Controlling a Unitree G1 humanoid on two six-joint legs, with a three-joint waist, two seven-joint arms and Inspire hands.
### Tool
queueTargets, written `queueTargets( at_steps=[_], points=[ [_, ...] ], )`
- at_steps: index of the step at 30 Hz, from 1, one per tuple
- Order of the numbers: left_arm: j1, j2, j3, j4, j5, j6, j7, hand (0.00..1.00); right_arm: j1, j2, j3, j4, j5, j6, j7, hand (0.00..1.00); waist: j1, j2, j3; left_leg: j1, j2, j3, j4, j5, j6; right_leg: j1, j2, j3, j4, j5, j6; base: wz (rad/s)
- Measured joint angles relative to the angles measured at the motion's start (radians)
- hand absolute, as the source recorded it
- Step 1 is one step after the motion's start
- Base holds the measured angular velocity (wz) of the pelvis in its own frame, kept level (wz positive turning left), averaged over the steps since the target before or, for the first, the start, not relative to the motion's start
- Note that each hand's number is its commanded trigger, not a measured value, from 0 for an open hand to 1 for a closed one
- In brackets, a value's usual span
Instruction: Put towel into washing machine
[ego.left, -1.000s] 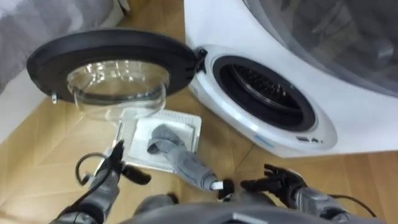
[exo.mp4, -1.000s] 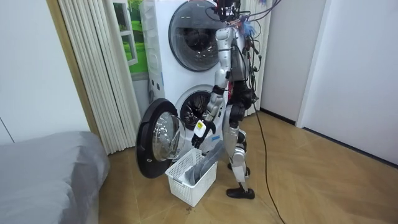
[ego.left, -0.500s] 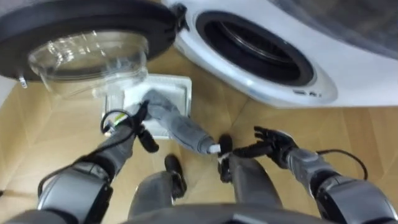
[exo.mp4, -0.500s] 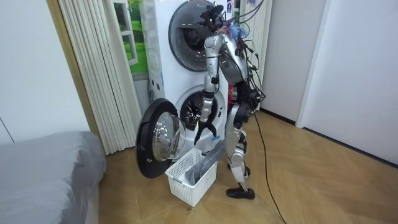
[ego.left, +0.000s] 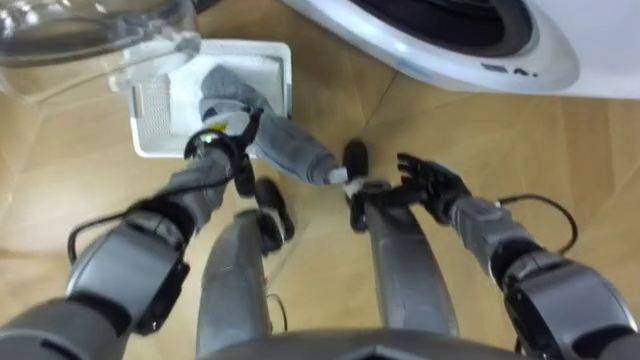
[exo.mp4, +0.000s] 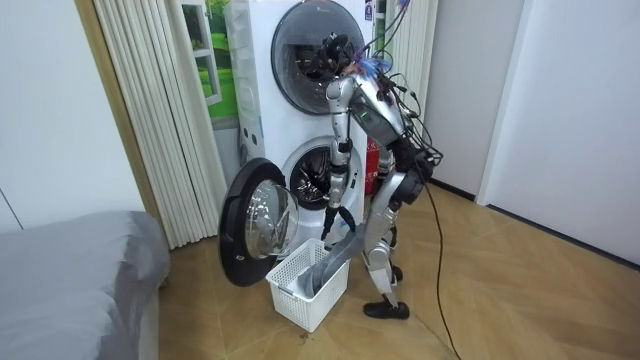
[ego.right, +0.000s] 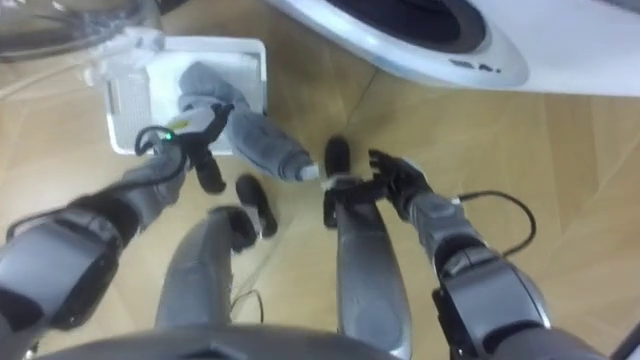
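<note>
Here the grey towel (ego.left: 285, 150) hangs rumpled over the white basket (ego.left: 150, 108); right hand (ego.left: 430, 185) splayed, left hand (ego.left: 225, 150) grip unclear.

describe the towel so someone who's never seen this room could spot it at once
Find the white washing machine with its round door swung open; on the floor beside it sits a white basket. The towel is the grey cloth draped over its rim, the only cloth in it.
</note>
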Motion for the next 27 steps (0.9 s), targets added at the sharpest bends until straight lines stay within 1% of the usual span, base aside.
queueTargets(
  at_steps=[1,2,3,4,5,6,8,9,12,13,16,17,18,20,21,23,27],
  points=[
    [-0.011,0.002,-0.017,-0.001,0.001,-0.001,0.003,0.0,-0.003,-0.005,0.0,-0.013,0.001,0.0,0.0,0.0,-0.005,0.0,0.0001,-0.029,-0.001,0.001,0.013,-0.001,0.001,-0.032,-0.005,0.002,0.018,-0.001,-0.003,0.06],
    [-0.028,0.002,-0.03,-0.002,0.004,-0.001,0.007,0.0,-0.014,-0.007,0.001,-0.018,0.007,-0.003,0.001,0.0,-0.008,0.0,0.0003,-0.059,0.0,0.003,0.027,-0.008,0.012,-0.068,-0.007,0.004,0.037,-0.002,-0.009,0.0],
    [-0.028,0.004,-0.037,-0.002,0.004,-0.001,0.008,0.0,-0.024,-0.008,0.003,-0.017,0.016,-0.003,0.001,0.0,-0.008,0.0,0.0005,-0.076,0.0,0.003,0.038,-0.015,0.014,-0.086,-0.007,0.005,0.047,-0.004,-0.011,-0.08],
    [-0.042,0.007,-0.048,-0.002,0.004,-0.001,0.008,0.0,-0.039,-0.008,0.006,-0.017,0.036,-0.004,0.001,0.0,-0.009,0.0,0.0015,-0.111,0.002,0.003,0.064,-0.026,0.017,-0.122,-0.009,0.005,0.07,-0.005,-0.012,-0.04],
    [-0.058,0.008,-0.057,-0.002,0.005,-0.003,0.009,0.0,-0.047,-0.008,0.005,-0.018,0.05,-0.006,0.001,0.0,-0.013,0.0,0.0024,-0.139,0.004,0.003,0.085,-0.029,0.021,-0.15,-0.008,0.004,0.088,-0.006,-0.014,0.0],
    [-0.065,0.008,-0.059,-0.001,0.007,-0.005,0.01,0.0,-0.048,-0.008,0.006,-0.018,0.06,-0.008,0.001,0.0,-0.013,0.0,0.0024,-0.152,0.006,0.003,0.094,-0.03,0.022,-0.161,-0.008,0.004,0.094,-0.005,-0.014,0.04],
    [-0.068,0.014,-0.067,0.001,0.033,-0.009,0.033,0.0,-0.049,-0.01,0.007,-0.019,0.104,-0.01,0.004,0.0,-0.013,0.0,0.0028,-0.187,0.02,0.0,0.132,-0.042,0.026,-0.189,-0.006,0.002,0.115,-0.006,-0.018,-0.04],
    [-0.067,0.016,-0.069,0.001,0.039,-0.009,0.04,0.0,-0.049,-0.011,0.009,-0.019,0.115,-0.011,0.004,0.0,-0.015,0.0,0.0028,-0.194,0.02,-0.001,0.14,-0.043,0.026,-0.197,-0.007,0.002,0.122,-0.006,-0.019,-0.06],
    [-0.076,0.034,-0.091,-0.003,0.071,-0.012,0.084,0.0,-0.071,-0.014,0.024,-0.017,0.155,-0.017,0.01,0.0,-0.019,0.0,0.0032,-0.244,0.032,-0.001,0.176,-0.047,0.029,-0.245,-0.007,0.002,0.149,0.0,-0.023,-0.02],
    [-0.078,0.04,-0.098,-0.003,0.073,-0.014,0.097,0.0,-0.075,-0.013,0.027,-0.018,0.169,-0.024,0.012,0.0,-0.019,0.0,0.0032,-0.266,0.037,-0.002,0.2,-0.054,0.032,-0.264,-0.006,0.002,0.164,0.0,-0.024,-0.08],
    [-0.092,0.049,-0.124,-0.002,0.082,-0.015,0.119,0.0,-0.09,-0.014,0.035,-0.018,0.21,-0.032,0.016,0.0,-0.025,-0.001,0.0038,-0.311,0.041,-0.008,0.243,-0.068,0.034,-0.307,-0.006,0.001,0.205,-0.005,-0.028,-0.02],
    [-0.099,0.054,-0.132,-0.002,0.085,-0.016,0.126,0.0,-0.095,-0.014,0.041,-0.018,0.223,-0.033,0.023,0.0,-0.033,-0.001,0.0039,-0.327,0.042,-0.012,0.261,-0.074,0.036,-0.321,-0.006,0.002,0.222,-0.01,-0.029,0.0],
    [-0.102,0.057,-0.135,-0.002,0.085,-0.016,0.131,0.0,-0.098,-0.014,0.045,-0.018,0.231,-0.034,0.027,0.0,-0.04,-0.001,0.0039,-0.334,0.042,-0.013,0.269,-0.077,0.037,-0.327,-0.006,0.002,0.228,-0.014,-0.028,0.0],
    [-0.112,0.058,-0.15,0.0,0.085,-0.016,0.149,0.0,-0.103,-0.014,0.051,-0.018,0.246,-0.035,0.038,0.0,-0.045,-0.002,0.0044,-0.352,0.054,-0.016,0.299,-0.092,0.04,-0.341,-0.005,0.001,0.245,-0.02,-0.026,-0.07],
    [-0.114,0.058,-0.155,0.0,0.085,-0.016,0.154,0.0,-0.103,-0.014,0.056,-0.018,0.252,-0.039,0.042,0.0,-0.046,-0.002,0.0046,-0.355,0.054,-0.017,0.304,-0.095,0.041,-0.342,-0.005,0.001,0.25,-0.022,-0.025,-0.05],
    [-0.118,0.057,-0.156,0.0,0.085,-0.017,0.159,0.0,-0.104,-0.013,0.065,-0.017,0.274,-0.044,0.059,0.0,-0.063,-0.003,0.0052,-0.363,0.054,-0.017,0.322,-0.105,0.045,-0.354,-0.006,0.001,0.271,-0.036,-0.021,0.05],
    [-0.13,0.058,-0.171,0.0,0.084,-0.018,0.16,0.0,-0.105,-0.012,0.066,-0.017,0.304,-0.052,0.071,0.0,-0.068,-0.004,0.0057,-0.385,0.057,-0.02,0.342,-0.118,0.049,-0.371,-0.006,0.001,0.283,-0.043,-0.018,-0.02]
  ],
)
